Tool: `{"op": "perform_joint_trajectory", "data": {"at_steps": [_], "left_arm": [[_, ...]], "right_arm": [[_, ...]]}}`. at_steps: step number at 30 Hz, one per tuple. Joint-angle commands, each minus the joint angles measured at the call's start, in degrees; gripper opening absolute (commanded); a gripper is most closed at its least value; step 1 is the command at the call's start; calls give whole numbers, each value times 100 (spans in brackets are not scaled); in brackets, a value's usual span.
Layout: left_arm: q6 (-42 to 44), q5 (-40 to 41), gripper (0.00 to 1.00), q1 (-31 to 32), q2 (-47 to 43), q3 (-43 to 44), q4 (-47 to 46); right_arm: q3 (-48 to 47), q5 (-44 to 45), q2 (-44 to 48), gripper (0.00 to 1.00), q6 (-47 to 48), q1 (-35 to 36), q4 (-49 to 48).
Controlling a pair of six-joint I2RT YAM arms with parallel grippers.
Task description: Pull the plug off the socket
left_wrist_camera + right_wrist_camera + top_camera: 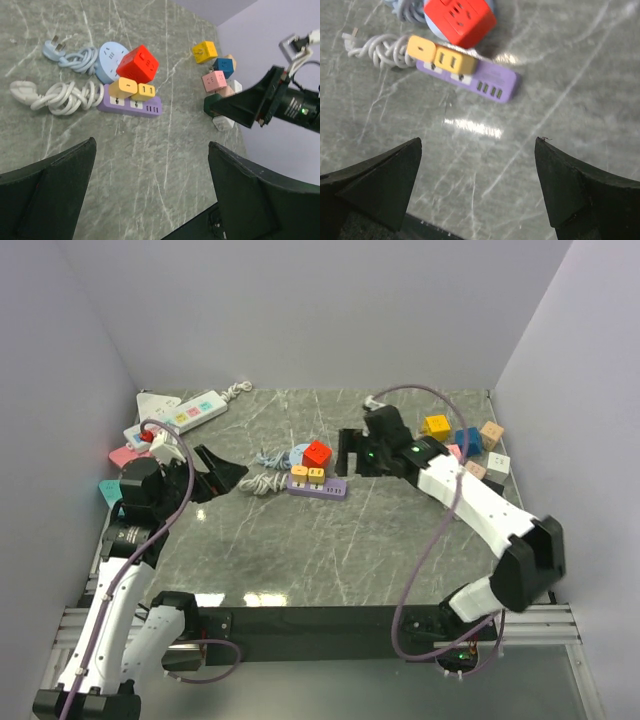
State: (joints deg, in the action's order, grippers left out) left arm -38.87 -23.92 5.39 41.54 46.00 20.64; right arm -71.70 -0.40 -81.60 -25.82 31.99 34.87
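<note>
The lilac-purple socket strip lies mid-table with two yellow-orange plugs stuck side by side in its left outlets. It also shows in the left wrist view and the right wrist view, with the plugs on top and its grey-white braided cord coiled to the left. My left gripper is open and empty, left of the cord. My right gripper is open and empty, just right of and above the strip's right end.
A red cube socket rests on a round blue socket behind the strip. Coloured cube sockets cluster at the right back. A long white strip with coloured buttons and pink and teal items lie at the far left.
</note>
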Motion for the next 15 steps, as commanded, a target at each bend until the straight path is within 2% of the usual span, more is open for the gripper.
{"op": "perform_joint_trajectory", "data": {"at_steps": [1,7,15], "left_arm": [[-120,98,99,6,-181,-135,97],[-349,353,99,6,-471,-495,159],[-244,599,99,6,-691,-574,484]], "right_arm": [[-791,549,-669,100,516,447,-86],[-1504,1121,-1830,100,1044,739,-270],[-1496,761,-2457,97,1756,730,-815]]}}
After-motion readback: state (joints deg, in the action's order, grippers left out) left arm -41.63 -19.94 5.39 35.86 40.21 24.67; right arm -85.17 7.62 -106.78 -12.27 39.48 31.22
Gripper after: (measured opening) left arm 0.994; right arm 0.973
